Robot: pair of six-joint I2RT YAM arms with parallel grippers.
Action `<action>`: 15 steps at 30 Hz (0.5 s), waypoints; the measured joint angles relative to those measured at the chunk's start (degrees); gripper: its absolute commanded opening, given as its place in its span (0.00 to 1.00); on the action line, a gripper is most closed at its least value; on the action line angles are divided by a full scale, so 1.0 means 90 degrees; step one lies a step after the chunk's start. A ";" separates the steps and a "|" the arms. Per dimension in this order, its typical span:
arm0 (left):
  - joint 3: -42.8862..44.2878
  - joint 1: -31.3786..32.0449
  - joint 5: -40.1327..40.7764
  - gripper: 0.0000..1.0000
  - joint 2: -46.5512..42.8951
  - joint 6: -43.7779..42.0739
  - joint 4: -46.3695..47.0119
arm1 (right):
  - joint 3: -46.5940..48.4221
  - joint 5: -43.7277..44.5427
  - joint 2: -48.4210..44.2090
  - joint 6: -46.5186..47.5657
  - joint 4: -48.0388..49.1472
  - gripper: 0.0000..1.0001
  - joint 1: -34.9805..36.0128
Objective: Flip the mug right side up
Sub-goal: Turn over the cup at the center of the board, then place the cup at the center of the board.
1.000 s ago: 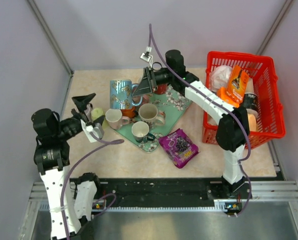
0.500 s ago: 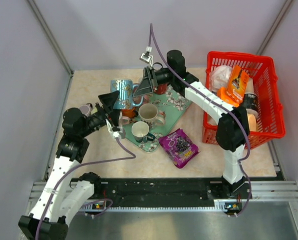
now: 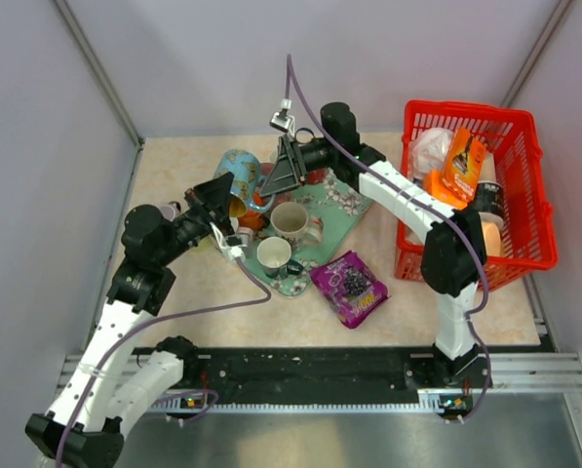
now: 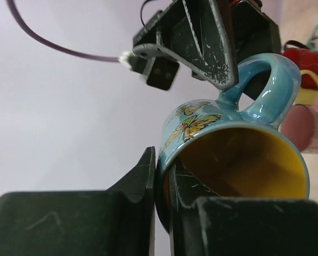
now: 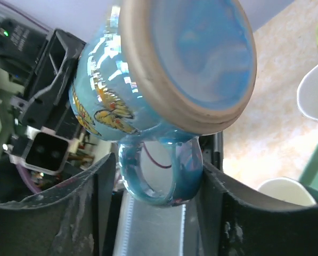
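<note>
The blue butterfly mug [image 3: 237, 172] hangs tilted on its side above the tray's left end, between both grippers. Its yellow inside [image 4: 244, 160] faces my left wrist camera and its unglazed base [image 5: 193, 53] faces the right wrist camera. My left gripper [image 3: 224, 200] is shut on the mug's rim [image 4: 164, 160], one finger inside and one outside. My right gripper [image 3: 271, 181] straddles the blue handle [image 5: 159, 173]. Its jaws stand apart, with a gap showing between one finger and the handle.
A teal flowered tray [image 3: 347, 200] carries a cream mug [image 3: 291, 222], a white mug [image 3: 274, 255] and a red mug [image 3: 317, 175]. A purple snack packet [image 3: 349, 286] lies in front of it. A red basket [image 3: 526, 136] with packets stands at the right.
My left arm swung in from the left and shut on the mug's rim. The mug has tipped from upright-looking to tilted. My right gripper's jaws have widened around the handle.
</note>
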State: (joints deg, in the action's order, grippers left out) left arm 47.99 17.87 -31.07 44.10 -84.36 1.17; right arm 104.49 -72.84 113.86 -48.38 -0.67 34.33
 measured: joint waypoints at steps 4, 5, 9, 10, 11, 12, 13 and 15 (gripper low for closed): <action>0.0794 0.0027 0.0469 0.00 0.0015 0.0758 -0.1744 | 0.0010 0.0194 -0.0061 0.0911 -0.0270 0.64 -0.0090; 0.0979 0.0027 0.0573 0.00 0.0044 0.0967 -0.2188 | 0.0051 0.0335 -0.0119 0.1324 -0.0556 0.64 -0.0163; 0.2028 0.0027 0.1066 0.00 0.0546 0.2395 -0.4248 | 0.0177 0.1178 -0.0576 0.3684 -0.1921 0.65 -0.0418; 0.2210 0.0027 0.1124 0.00 0.0670 0.2691 -0.4558 | 0.0056 0.1399 -0.0777 0.4267 -0.2103 0.66 -0.0435; 0.2409 0.0027 0.1180 0.00 0.0821 0.3058 -0.4913 | -0.0163 0.1627 -0.1071 0.4901 -0.2246 0.66 -0.0437; 0.2582 0.0027 0.1226 0.00 0.0959 0.3422 -0.5236 | -0.0406 0.1809 -0.1345 0.5425 -0.2353 0.66 -0.0403; 0.2708 0.0027 0.1256 0.00 0.1071 0.3774 -0.5513 | -0.0804 0.2052 -0.1749 0.6086 -0.2397 0.66 -0.0338; 0.2839 0.0027 0.1273 0.00 0.1224 0.4374 -0.5909 | -0.1668 0.2465 -0.2608 0.7261 -0.2402 0.71 -0.0090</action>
State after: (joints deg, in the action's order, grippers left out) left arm 73.54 18.11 -19.62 55.11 -44.99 -52.01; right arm 89.47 -50.65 90.39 16.97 -22.28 33.52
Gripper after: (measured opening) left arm 0.126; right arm 0.661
